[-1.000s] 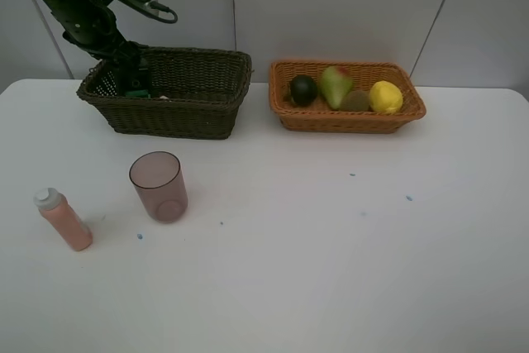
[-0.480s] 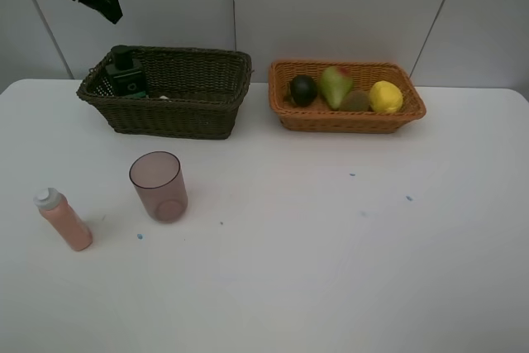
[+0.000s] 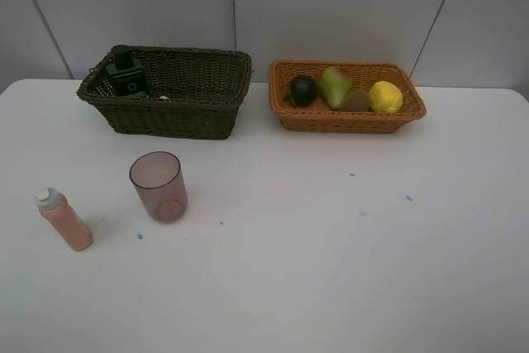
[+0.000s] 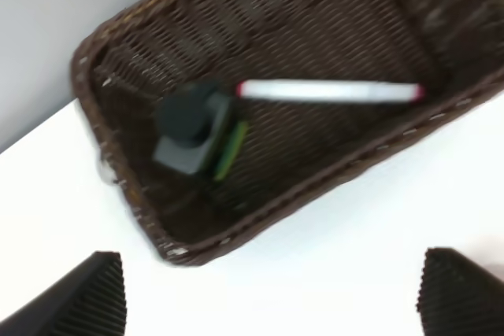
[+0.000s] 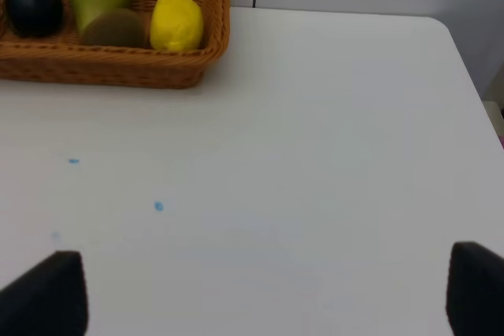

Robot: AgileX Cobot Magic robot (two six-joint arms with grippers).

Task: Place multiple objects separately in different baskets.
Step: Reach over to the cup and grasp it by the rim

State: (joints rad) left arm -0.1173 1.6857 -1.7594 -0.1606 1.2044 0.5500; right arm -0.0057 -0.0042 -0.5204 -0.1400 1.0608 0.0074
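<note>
The high camera looked down from off the near edge of the table [image 3: 347, 287] toward the wall [image 3: 331, 6], taking in the whole top. The left wrist camera hung close over the dark brown basket [image 4: 331, 29] at the far left, facing steeply down. The right wrist camera looked obliquely across the right half toward the light orange-tan basket [image 5: 118, 68]. The high view shared both baskets.

Two wicker baskets [image 3: 178, 117] [image 3: 347, 121], four fruits [image 3: 303, 89] [image 3: 335, 86] [image 3: 356, 101] [image 3: 385, 97], two bottles [image 3: 126, 74] [image 3: 64, 221], one cup [image 3: 158, 186], apparently one marker [image 4: 327, 91] in the blurred wrist view
</note>
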